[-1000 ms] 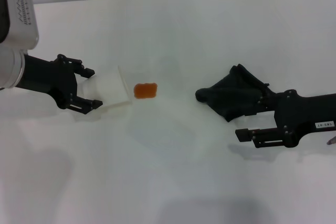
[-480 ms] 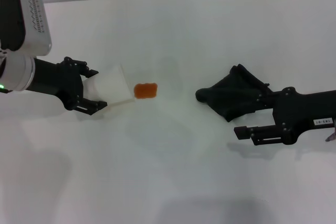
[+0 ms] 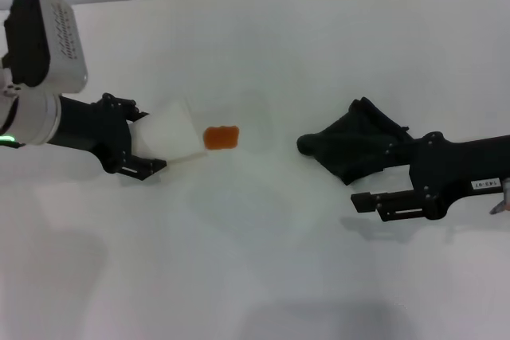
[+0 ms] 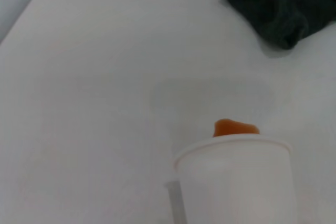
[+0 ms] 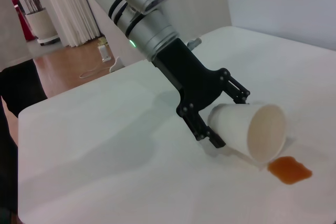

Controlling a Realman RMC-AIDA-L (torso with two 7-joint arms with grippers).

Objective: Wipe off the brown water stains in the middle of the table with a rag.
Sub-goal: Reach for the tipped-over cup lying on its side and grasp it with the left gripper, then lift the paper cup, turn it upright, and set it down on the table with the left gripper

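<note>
The brown water stains (image 3: 221,137) are one small orange-brown blob in the middle of the white table (image 3: 255,276). They also show in the wrist views as stains (image 4: 236,128) and stains (image 5: 290,171). The black rag (image 3: 351,145) lies crumpled to the right, apart from the blob, and the left wrist view shows the rag (image 4: 278,3) farther off. My right gripper (image 3: 378,171) is open at the rag's near right edge, both fingers held above the table. My left gripper (image 3: 149,138) is shut on a tipped white cup (image 3: 174,133).
The white cup (image 5: 257,129) leans with its open mouth towards the blob, its rim just short of it, held by the left gripper (image 5: 229,118). The table's far edge meets a pale wall at the top of the head view.
The left arm has come down a little, carrying the cup with it. The right gripper has crept a little left along the rag. Blob and rag lie as before.
</note>
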